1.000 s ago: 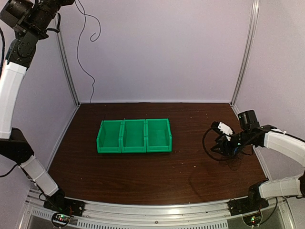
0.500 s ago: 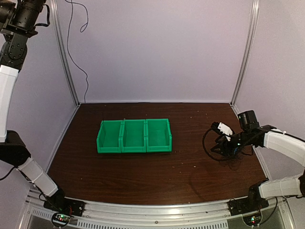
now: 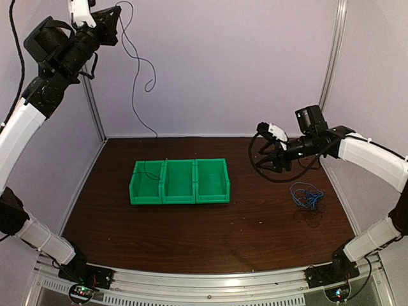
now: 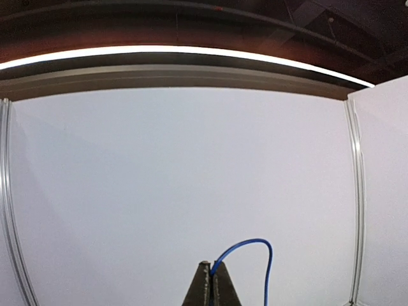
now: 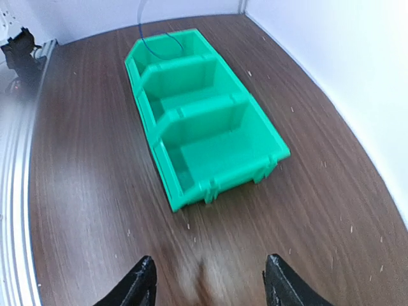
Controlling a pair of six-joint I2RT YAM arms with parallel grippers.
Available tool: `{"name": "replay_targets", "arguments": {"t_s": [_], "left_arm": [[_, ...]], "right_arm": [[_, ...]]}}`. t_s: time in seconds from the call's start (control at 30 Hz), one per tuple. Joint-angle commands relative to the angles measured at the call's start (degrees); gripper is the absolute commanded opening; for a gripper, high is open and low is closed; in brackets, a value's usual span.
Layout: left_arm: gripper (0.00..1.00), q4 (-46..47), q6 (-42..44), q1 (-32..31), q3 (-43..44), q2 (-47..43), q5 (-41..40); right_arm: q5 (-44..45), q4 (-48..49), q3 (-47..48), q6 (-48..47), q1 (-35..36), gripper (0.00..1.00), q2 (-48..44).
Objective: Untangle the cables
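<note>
Blue first: we are seeing one blue tangle [image 3: 306, 196] lying on the table [image 3: 191, 236] towards the right edge. Beyond it, one green bin [image 3: 180, 197] with three compartments is sitting mid-table. We are watching the right gripper [image 5: 207, 284] hovering, jaws spread; only the top view is showing a black loop [image 3: 252, 160] hanging about it. Farthest, the left gripper [image 4: 211, 266] is clenching one blue cable [image 4: 255, 241] up high, and the cable is trailing into the leftmost compartment.
</note>
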Motion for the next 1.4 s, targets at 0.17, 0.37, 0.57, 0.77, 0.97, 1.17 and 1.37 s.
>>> {"name": "replay_targets", "arguments": {"t_s": [0.17, 0.37, 0.57, 0.77, 0.97, 1.17, 1.37], "left_arm": [[0.0, -3.0, 0.6, 0.4, -19.8, -7.6, -16.7], [0.0, -6.0, 1.7, 0.8, -31.2, -12.8, -22.5], [0.0, -10.5, -7.4, 1.0, -42.4, -13.9, -18.1], [0.0, -11.0, -13.3, 1.2, -46.8, -8.8, -15.4], [0.0, -11.6, -14.7, 4.0, -46.1, -1.6, -16.3], [0.0, -9.7, -14.6, 8.7, -43.6, -1.7, -16.3], [0.0, -9.1, -12.6, 14.1, -36.6, 2.3, -12.8]], "right_arm": [[-6.6, -6.8, 14.1, 1.6, 9.7, 0.56, 16.6], [-2.4, -6.8, 7.8, -0.5, 9.7, 0.56, 10.3], [3.5, -5.0, 0.4, -1.0, 8.7, 0.58, 1.7], [4.0, -5.2, -4.1, -0.7, 5.1, 0.58, -2.8], [4.7, -7.7, -8.1, -1.3, 3.0, 0.58, -6.4], [5.7, -4.7, -12.5, 0.1, 1.9, 0.58, -11.4], [4.8, -3.8, -13.3, 0.4, 1.0, 0.58, -11.0]]}}
